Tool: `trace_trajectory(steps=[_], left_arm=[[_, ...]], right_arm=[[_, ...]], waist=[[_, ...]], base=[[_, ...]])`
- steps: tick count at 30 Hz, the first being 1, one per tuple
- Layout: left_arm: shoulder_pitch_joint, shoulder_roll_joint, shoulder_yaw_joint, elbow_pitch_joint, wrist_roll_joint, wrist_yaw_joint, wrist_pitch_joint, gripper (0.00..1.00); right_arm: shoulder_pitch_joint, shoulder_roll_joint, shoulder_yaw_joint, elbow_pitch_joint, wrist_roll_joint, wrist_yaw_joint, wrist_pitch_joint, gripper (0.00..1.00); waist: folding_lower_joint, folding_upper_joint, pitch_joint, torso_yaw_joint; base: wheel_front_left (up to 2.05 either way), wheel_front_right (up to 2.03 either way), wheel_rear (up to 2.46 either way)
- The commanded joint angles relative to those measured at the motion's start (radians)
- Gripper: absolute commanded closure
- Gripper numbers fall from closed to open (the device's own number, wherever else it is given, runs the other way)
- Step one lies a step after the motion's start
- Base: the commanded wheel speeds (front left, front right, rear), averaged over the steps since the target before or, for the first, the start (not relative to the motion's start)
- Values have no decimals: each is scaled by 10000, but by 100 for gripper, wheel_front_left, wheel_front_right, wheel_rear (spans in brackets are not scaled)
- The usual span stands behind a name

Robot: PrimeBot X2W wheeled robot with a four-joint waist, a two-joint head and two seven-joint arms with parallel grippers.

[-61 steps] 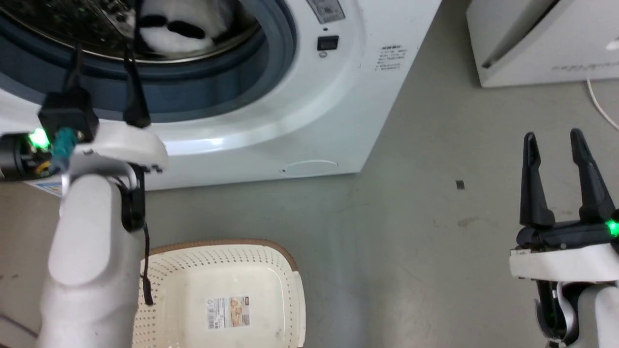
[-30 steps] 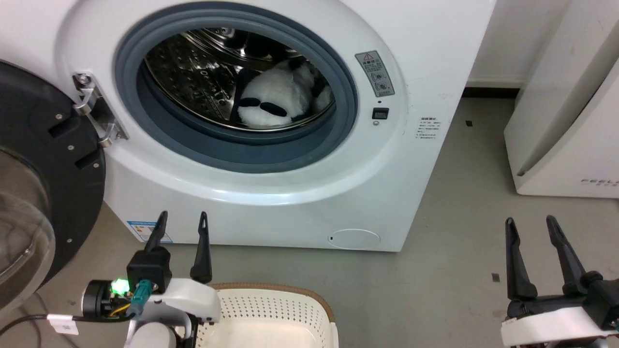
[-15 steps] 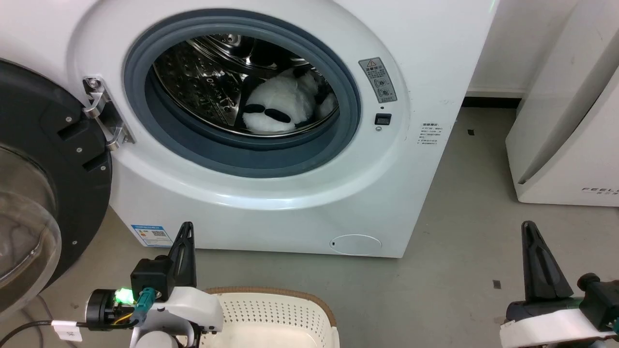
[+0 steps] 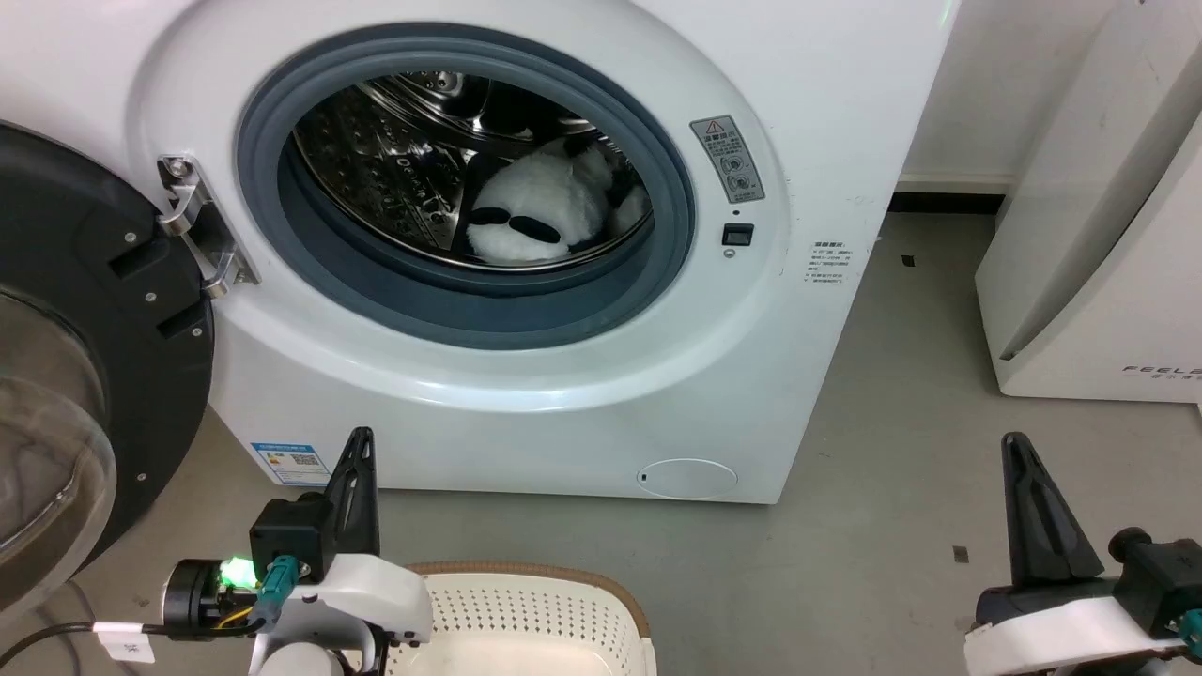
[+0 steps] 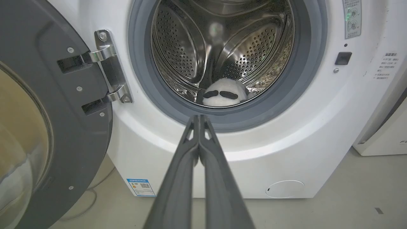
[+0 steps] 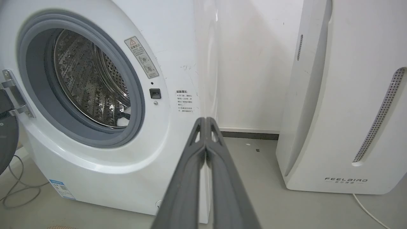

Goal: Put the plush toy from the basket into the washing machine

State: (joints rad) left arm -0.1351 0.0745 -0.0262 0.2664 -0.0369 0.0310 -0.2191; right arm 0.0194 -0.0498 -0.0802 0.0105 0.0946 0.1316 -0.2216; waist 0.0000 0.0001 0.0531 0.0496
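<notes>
Nearest, 7 o'clock of the head view: left gripper (image 4: 358, 441), fingers pressed flat together with nothing between them; the left wrist view shows the tips meeting, empty. At 5 o'clock: right gripper (image 4: 1020, 446), likewise closed on nothing, its tips touching in the right wrist view. At 6 o'clock, between the two arms: the basket (image 4: 535, 569), only its far end in frame, and that part is bare, no toy in it. Beyond, from 10 to 1 o'clock: the washing machine (image 4: 826, 141), its door (image 4: 94, 310) swung wide at 9 o'clock. Farthest in: the plush toy (image 4: 526, 211) lies on the drum (image 4: 394, 160) floor, about 4 o'clock within the porthole, behind the grey gasket and clear of its lip. White slanted appliance (image 4: 1108, 282) at 3 o'clock, not involved. Judgement: transfer looks complete, with the toy inside the machine and both grippers free and well apart from the opening; the task names no door closing, so nothing appears left
</notes>
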Motion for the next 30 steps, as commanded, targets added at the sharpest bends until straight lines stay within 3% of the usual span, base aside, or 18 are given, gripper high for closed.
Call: trace_trajectory(steps=[1,30], left_arm=[[165,-33,19,-116,58,-50,77,100],[485,-90,85,-803,142,-120,647,100]], right_arm=[[-32,-1,41,-16,-77,-2,83,100],[-76,-2,246,-40,-311,-4,658,100]], waist=[[0,-1,-9,-8],[0,-1,-150,-139]], base=[[0,0,0],[0,0,0]])
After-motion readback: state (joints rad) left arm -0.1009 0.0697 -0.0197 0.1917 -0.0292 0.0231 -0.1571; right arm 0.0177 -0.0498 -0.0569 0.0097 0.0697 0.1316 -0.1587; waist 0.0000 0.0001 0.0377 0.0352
